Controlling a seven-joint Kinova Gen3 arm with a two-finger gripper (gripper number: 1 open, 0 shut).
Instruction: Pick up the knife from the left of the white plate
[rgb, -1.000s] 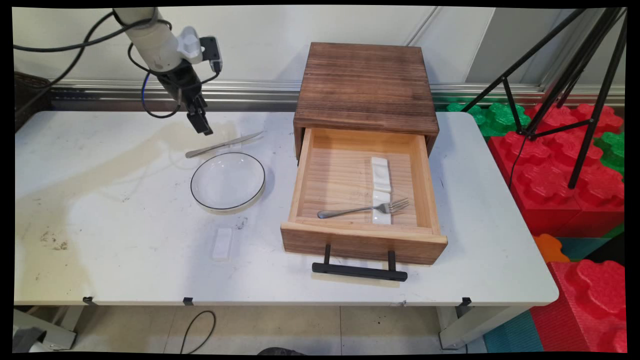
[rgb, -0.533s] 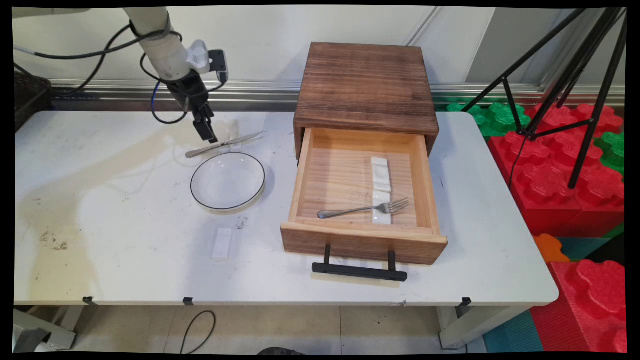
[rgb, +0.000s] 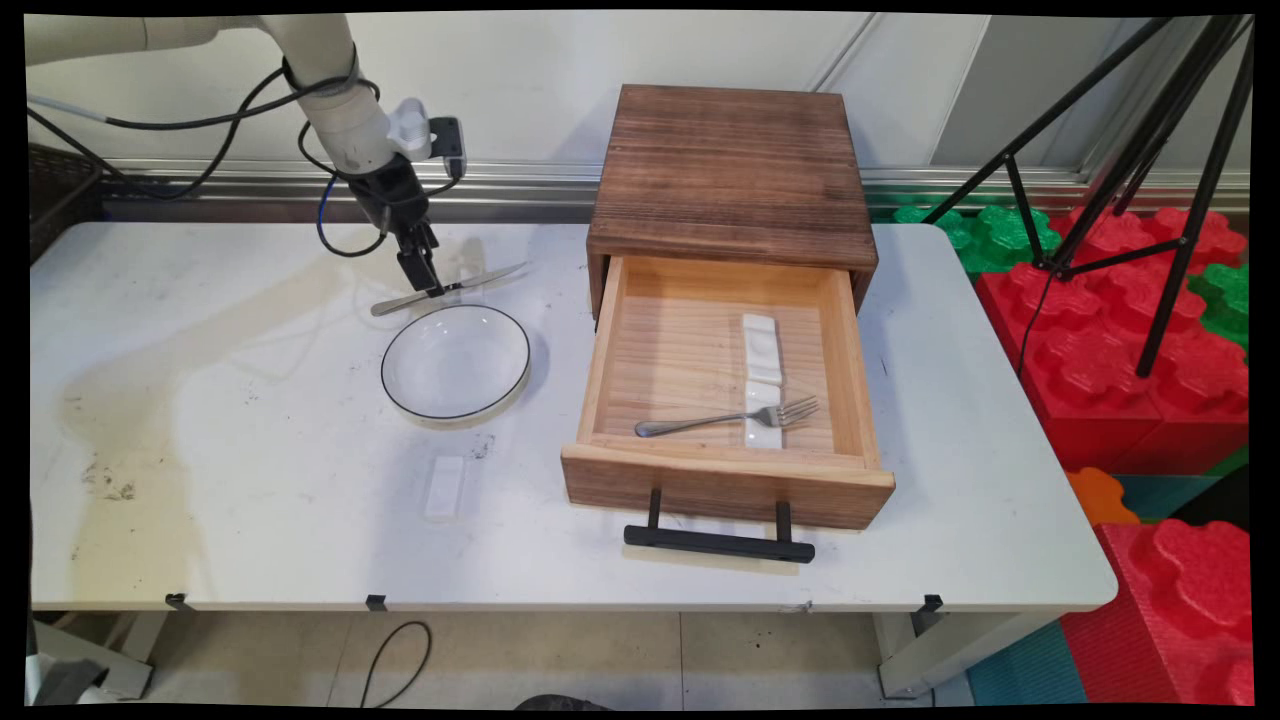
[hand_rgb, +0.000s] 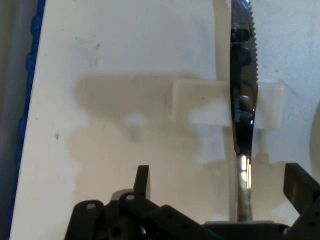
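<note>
Knife (rgb: 448, 289) behind bowl (rgb: 456, 364); fork (rgb: 728, 418) in drawer (rgb: 725, 470), seemingly across rest (rgb: 764, 383).

The main view looks down from above the near side of the worktop (rgb: 250, 520), facing across it to the wall behind. It stands far enough back to take in the whole surface, with the end effector (rgb: 428, 284) small in the upper left, and the wooden drawer box (rgb: 730, 170) well to its right.

The hand view rides on the end effector (hand_rgb: 220, 185) and looks along it, very close to the worktop (hand_rgb: 120, 55).

Both views share the patch just under the end effector: the knife (rgb: 450, 288) (hand_rgb: 243, 100) lying across a small white rest (hand_rgb: 200, 102), which the main view barely resolves.
</note>
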